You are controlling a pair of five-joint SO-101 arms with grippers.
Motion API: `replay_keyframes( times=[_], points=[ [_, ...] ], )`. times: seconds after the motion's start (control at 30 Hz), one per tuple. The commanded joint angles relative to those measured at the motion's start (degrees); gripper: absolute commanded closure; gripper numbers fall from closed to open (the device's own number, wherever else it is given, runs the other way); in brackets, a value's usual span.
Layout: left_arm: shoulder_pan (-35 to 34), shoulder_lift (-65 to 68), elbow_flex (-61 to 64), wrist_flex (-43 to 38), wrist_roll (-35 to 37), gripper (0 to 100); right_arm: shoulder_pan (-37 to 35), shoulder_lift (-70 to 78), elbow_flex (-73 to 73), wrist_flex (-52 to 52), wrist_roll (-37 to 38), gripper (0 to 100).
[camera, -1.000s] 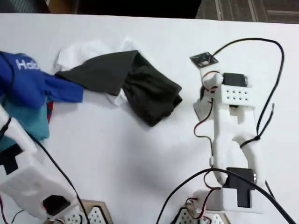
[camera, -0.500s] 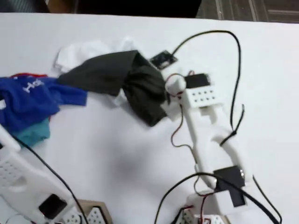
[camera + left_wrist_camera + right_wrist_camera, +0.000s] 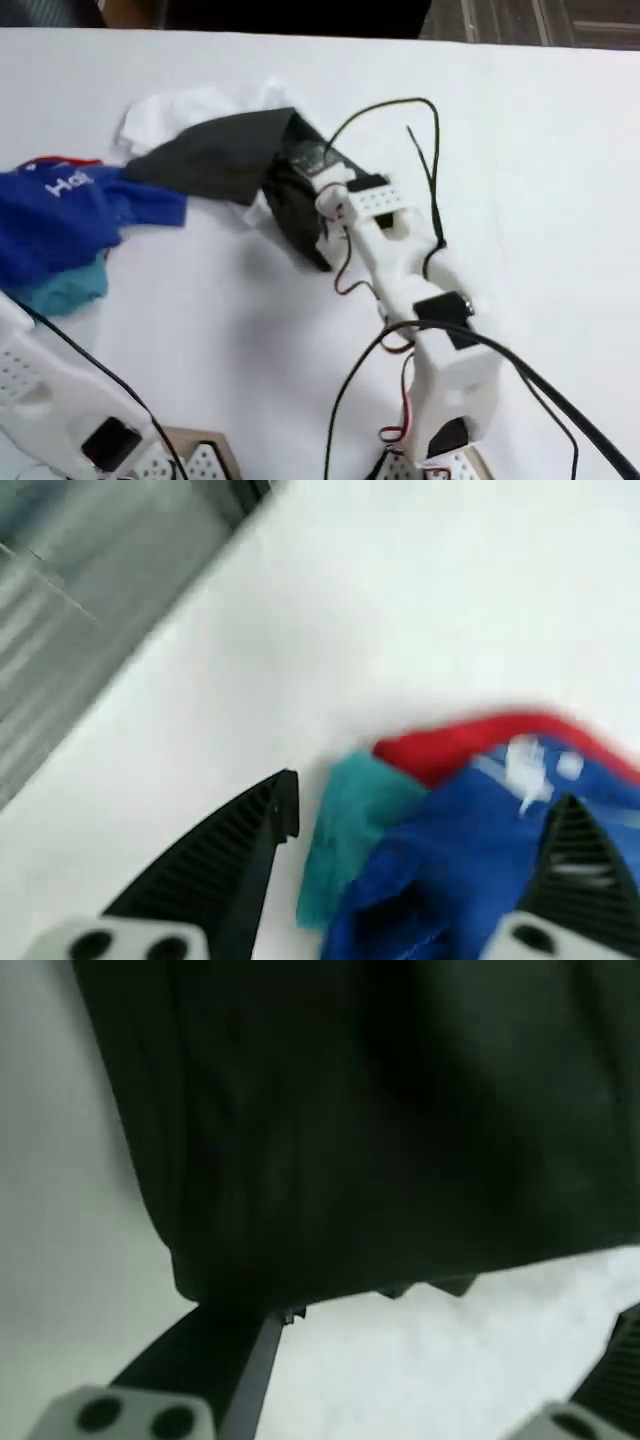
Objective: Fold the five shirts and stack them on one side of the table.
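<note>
Reaching your right hand (image 3: 440, 1355) onto the dark shirt (image 3: 225, 155)
Shirt lies slantwise; hand wide open, newly swung left.

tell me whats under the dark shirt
A white shirt lies under the dark shirt, poking out past its far edge and a little at its near edge; the rest is covered.

Bright even light, faint shadows, glaring table (image 3: 560, 150)
</note>
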Motion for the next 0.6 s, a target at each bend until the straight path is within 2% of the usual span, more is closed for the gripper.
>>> replay_keyframes(
  times=[0.0, 0.2, 0.33, 0.43, 0.57],
  points=[
    [4.2, -1.0, -5.2, 1.4, 1.6, 61, 0.0, 3.1, -4.4, 0.1, -0.4, 57.7],
    [16.5, -0.7, 1.8, 3.3, -2.6, 61, 2.6, 4.4, -12.1, 2.4, 0.3, 86.0],
    [24.9, -0.7, 8.8, 2.5, -4.6, 61, 4.7, 4.4, -15.2, 4.3, -0.2, 90.4],
    [30.9, -0.6, 14.1, 0.4, -5.0, 61, 6.7, 4.4, -17.4, 8.2, -0.2, 98.7],
    [36.7, -0.6, 22.8, -6.4, -5.0, 61, 11.9, 4.3, -22.6, 15.4, -0.3, 97.8]
  ],
)
